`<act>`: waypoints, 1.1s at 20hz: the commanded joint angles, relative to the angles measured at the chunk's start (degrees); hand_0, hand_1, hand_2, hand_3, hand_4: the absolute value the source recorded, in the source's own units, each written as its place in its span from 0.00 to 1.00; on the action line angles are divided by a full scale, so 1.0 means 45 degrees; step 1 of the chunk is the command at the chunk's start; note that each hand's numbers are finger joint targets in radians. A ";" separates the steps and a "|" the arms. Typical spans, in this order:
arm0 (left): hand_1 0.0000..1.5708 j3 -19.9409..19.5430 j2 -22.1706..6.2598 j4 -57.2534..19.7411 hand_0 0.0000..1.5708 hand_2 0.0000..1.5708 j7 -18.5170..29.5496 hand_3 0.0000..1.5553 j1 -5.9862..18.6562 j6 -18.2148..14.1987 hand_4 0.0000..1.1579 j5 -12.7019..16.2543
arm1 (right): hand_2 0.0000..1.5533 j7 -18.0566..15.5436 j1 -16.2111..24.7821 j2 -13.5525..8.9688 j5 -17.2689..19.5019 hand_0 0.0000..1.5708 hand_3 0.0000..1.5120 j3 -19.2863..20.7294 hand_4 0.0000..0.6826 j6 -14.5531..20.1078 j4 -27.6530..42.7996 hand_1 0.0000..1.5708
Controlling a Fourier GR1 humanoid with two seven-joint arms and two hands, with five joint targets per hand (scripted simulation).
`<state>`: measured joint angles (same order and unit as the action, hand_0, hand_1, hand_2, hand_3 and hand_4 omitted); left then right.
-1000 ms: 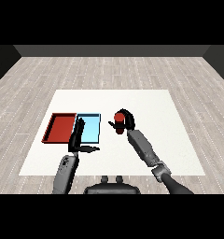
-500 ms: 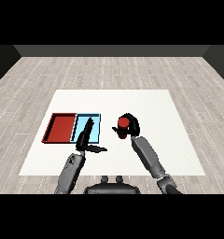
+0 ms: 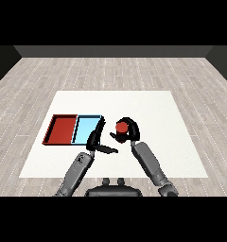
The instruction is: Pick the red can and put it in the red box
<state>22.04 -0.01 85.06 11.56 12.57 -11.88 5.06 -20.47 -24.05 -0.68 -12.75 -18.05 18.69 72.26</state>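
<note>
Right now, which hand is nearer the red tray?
Left. The left hand hovers over the blue tray's right edge, on the far side from the red tray. The right hand, curled round the red can, is farther right.

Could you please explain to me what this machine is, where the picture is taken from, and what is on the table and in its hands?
This is a humanoid robot, seen from its own head, looking down across a white table. The two grey forearms coming in from the bottom corners are its arms, each ending in a black hand. On the table a red tray and a light blue tray lie side by side. The right hand is curled round a red can. The left hand holds nothing, its fingers straight, over the blue tray's near right corner.
</note>
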 commanded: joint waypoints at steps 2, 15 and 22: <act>0.00 0.1148 0.0002 -0.0647 0.00 0.00 0.0401 0.00 0.0050 -0.1024 0.00 0.0178 | 0.91 0.0501 -0.0191 0.0145 0.0283 0.88 0.92 -0.0075 0.90 -0.0154 0.0515 0.88; 0.00 0.0766 0.0002 -0.1830 0.00 0.00 0.0059 0.00 0.1305 -0.0783 0.00 0.0237 | 0.92 0.0139 -0.0754 0.0151 -0.0684 0.91 0.92 -0.1955 0.88 0.1028 0.0537 0.91; 0.00 0.1416 0.0002 -0.2147 0.00 0.00 -0.0461 0.00 0.2265 -0.1762 0.00 0.0071 | 0.92 0.1493 -0.0275 0.0151 -0.0503 0.92 0.91 -0.2236 0.87 0.1243 0.2397 0.92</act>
<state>25.80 -0.07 74.48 10.50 22.72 -17.36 7.19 -18.09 -25.85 -0.08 -15.91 -27.85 23.93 77.65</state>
